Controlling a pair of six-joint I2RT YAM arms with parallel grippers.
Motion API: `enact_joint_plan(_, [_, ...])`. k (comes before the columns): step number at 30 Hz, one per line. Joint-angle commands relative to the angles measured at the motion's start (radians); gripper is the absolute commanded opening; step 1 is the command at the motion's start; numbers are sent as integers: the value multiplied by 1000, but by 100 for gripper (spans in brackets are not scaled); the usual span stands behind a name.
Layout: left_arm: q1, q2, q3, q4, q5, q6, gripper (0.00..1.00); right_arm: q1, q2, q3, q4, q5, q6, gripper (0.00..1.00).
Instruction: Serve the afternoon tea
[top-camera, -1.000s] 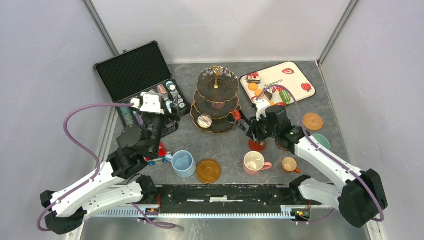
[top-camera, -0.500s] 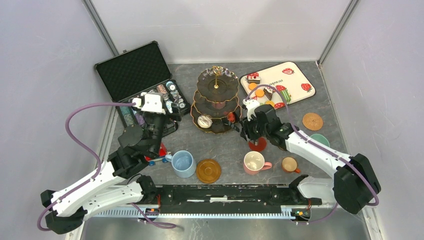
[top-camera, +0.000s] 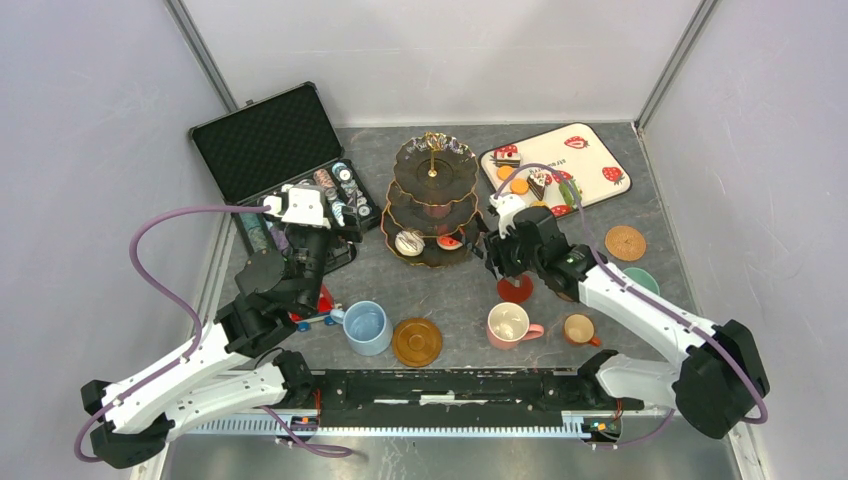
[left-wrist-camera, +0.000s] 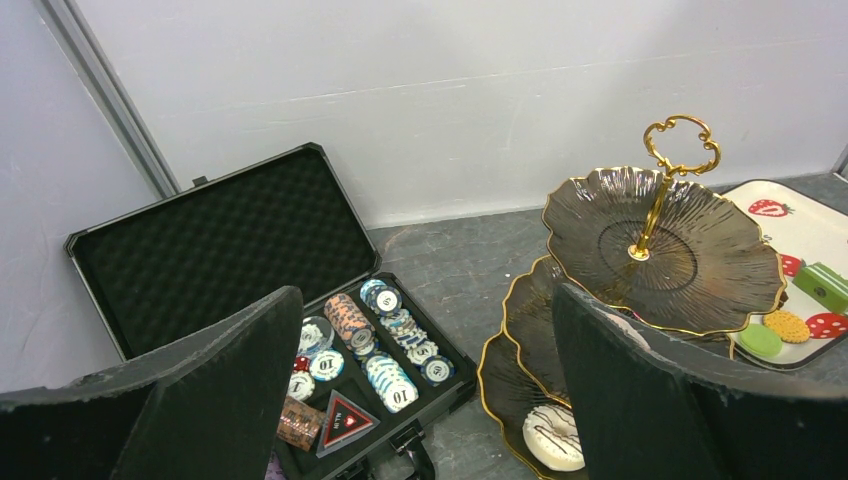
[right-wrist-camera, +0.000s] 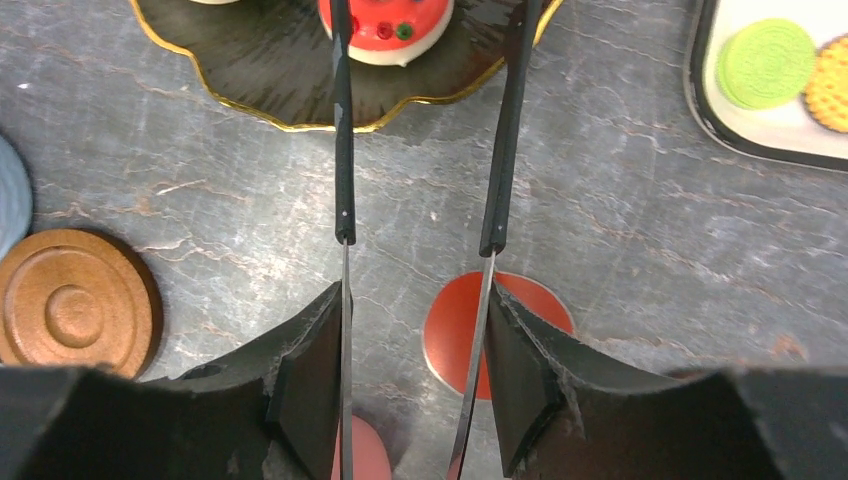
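On the tabletop (top-camera: 462, 292), from above, you see the tiered stand (top-camera: 432, 172) with a red-topped cake (top-camera: 449, 242) on its lowest tier. Left wrist: your left end effector (left-wrist-camera: 425, 300) gapes wide, empty. Right wrist: your right end effector (right-wrist-camera: 433, 12) stands parted, the cake at the tips of the tongs it holds.

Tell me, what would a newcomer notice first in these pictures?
The dark three-tier stand with gold rims rises at the centre back, a red-and-white toy pastry on its lowest tier beside the right gripper, whose fingers stand apart. Left of the stand lies an open black case of poker chips; right of it, a white strawberry-print tray.
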Motion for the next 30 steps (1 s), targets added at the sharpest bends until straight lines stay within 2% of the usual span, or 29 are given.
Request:
enact_joint_plan(1, [5, -2, 12, 33, -19, -4, 100, 6, -52, 58, -53, 102, -15, 53])
enact_joint_plan(9, [5, -1, 13, 27, -13, -12, 100, -4, -177, 78, -140, 316, -38, 49])
enact_joint_plan(13, [6, -6, 13, 25, -14, -13, 100, -99, -159, 95, -155, 420, -65, 48])
enact_joint_plan(17, [5, -9, 13, 25, -14, -12, 100, -355, -74, 123, -104, 353, -110, 47])
enact_joint_plan(20, [5, -11, 15, 24, -13, -14, 100, -490, 64, 210, -103, 301, -138, 48])
enact_joint_plan(24, [5, -8, 13, 25, -11, -16, 100, -599, 251, 358, -162, 177, -146, 53])
enact_joint_plan(30, [5, 10, 15, 16, 0, -26, 100, -676, 331, 395, -152, 67, -179, 56])
